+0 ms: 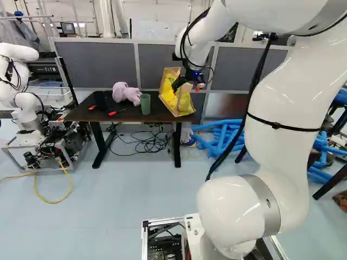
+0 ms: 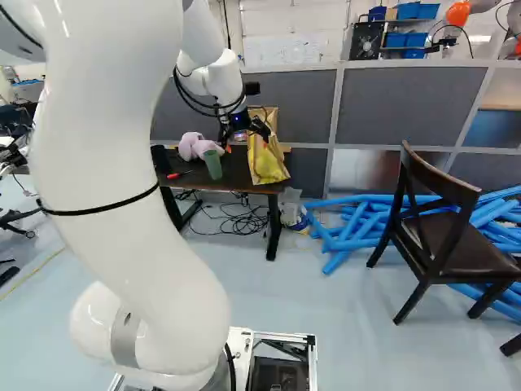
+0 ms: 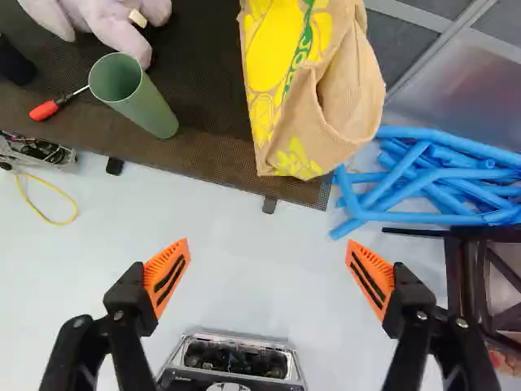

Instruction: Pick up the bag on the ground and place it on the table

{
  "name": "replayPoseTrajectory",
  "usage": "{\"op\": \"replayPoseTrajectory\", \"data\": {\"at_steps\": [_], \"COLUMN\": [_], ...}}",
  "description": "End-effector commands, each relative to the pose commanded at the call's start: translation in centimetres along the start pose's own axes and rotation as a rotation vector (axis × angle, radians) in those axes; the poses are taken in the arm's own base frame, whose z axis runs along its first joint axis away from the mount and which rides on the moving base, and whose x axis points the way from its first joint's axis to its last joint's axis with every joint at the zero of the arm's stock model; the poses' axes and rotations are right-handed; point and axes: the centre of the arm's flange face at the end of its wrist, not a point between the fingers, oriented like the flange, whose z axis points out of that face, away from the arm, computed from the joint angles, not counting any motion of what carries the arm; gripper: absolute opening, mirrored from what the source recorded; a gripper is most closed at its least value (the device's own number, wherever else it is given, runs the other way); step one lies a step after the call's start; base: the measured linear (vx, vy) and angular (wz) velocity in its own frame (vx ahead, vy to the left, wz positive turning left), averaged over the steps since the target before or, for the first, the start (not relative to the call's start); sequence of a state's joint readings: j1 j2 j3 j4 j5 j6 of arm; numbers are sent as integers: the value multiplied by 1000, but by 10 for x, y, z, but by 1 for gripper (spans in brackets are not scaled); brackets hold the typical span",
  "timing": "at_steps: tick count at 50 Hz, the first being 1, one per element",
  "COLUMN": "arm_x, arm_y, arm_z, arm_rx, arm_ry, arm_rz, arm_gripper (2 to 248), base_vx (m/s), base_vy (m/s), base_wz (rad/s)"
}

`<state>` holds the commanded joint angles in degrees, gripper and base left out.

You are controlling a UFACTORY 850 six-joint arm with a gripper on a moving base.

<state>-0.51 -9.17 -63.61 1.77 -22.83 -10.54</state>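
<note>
"Wrist view — what stands on the dark table [image 3: 207,163]?"

"A tan burlap bag [image 3: 281,73] with yellow-and-green print, rumpled, by the edge — at the table's right end in both base views."

"And the gripper [image 2: 247,145]?"

"Fingers spread wide, orange pads [image 3: 167,277] apart from each other and from the bag."

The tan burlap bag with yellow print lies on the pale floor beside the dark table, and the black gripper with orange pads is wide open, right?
Not quite: the tan burlap bag isn't on the pale floor; it rests on the dark table, as the wrist view shows. The black gripper is indeed wide open.
</note>
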Motion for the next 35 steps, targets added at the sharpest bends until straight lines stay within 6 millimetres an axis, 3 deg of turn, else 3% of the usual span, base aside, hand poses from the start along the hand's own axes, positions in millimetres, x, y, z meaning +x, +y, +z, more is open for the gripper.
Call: {"op": "replayPoseTrajectory", "data": {"at_steps": [35], "arm_x": [-110], "arm_y": [-17], "arm_z": [17], "arm_rx": [-44], "arm_ry": [261], "arm_rz": [57], "arm_gripper": [247], "base_vx": [0], "base_vy": [0], "base_wz": [0]}}
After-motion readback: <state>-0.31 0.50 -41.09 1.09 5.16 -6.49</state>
